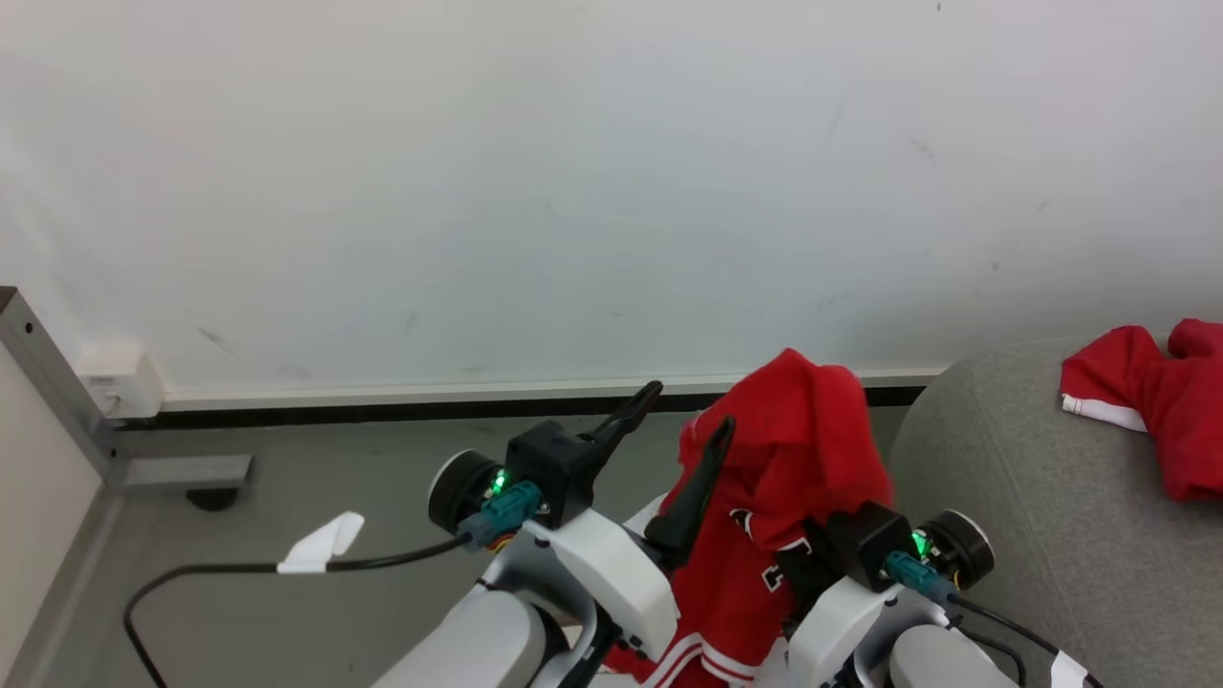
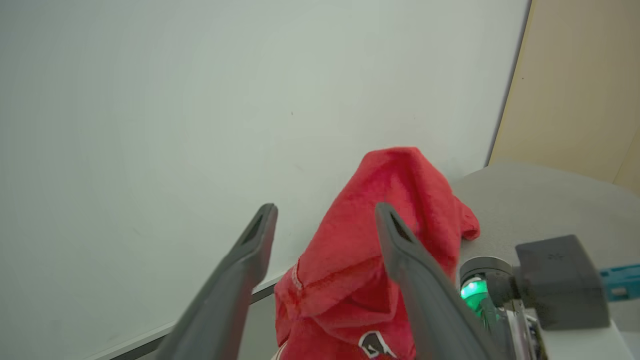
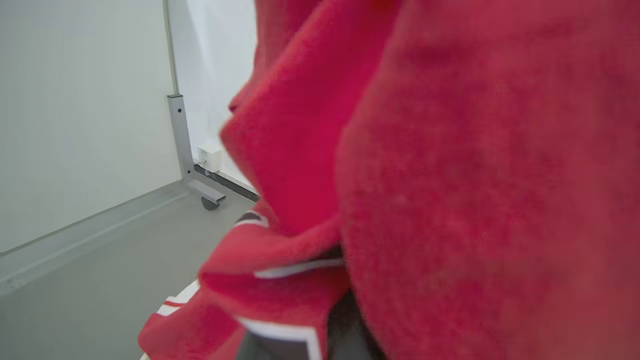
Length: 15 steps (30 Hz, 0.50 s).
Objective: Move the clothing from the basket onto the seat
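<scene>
One red garment (image 1: 783, 459) drapes the right hand (image 1: 860, 541), its grip hidden, lettering (image 1: 770, 575) unreadable; the left hand (image 1: 690, 405) alongside gapes wide.

The wall (image 1: 573, 191) and floor (image 1: 287, 497) are viewed downward from the head; the red clothing (image 1: 793, 449), shared by all views, is seen nearest from the right wrist

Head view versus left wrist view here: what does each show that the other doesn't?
Head view adds a second red garment with white trim lying on the large grey fabric seat, a grey metal frame leg with a caster, and a black cable with a white tag. Left wrist view adds a beige panel beside the white wall. Both share the raised red jersey with black-and-white lettering, the open left gripper, the seat and the wall.
</scene>
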Motion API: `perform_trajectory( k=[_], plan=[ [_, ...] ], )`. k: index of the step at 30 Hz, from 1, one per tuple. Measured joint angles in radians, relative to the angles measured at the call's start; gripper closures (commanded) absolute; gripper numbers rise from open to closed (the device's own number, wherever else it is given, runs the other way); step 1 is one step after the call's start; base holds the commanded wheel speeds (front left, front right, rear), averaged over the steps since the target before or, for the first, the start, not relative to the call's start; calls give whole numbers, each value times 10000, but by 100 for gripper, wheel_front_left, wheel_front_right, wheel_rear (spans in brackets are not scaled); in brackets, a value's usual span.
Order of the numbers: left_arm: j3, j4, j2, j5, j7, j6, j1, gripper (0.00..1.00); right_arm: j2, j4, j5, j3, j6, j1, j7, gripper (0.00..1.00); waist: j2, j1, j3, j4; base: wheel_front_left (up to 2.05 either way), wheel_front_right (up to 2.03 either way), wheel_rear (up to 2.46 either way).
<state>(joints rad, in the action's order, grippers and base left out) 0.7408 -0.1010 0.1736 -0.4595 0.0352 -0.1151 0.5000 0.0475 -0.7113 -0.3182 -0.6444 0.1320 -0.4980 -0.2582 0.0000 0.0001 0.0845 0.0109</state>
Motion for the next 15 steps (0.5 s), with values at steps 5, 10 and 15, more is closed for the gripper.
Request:
perform_trajectory(
  k=[5, 10, 15],
  plan=[
    [-2, 8, 127, -25, 19, -88, -178, 0, 2, 12, 207, 543, 0, 11, 0, 100, 0, 0, -87, 188, 0, 0, 0],
    [-21, 29, 201, -61, 31, -153, -291, 0, 86, 161, 424, 957, 0, 7, -2, 100, 0, -1, -191, 476, 0, 0, 0],
    [-2, 38, 244, -84, 65, -184, -355, 0, 194, 416, 593, 1296, 0, -4, -15, 100, 0, 0, -291, 940, 0, 0, 0]
  ],
)
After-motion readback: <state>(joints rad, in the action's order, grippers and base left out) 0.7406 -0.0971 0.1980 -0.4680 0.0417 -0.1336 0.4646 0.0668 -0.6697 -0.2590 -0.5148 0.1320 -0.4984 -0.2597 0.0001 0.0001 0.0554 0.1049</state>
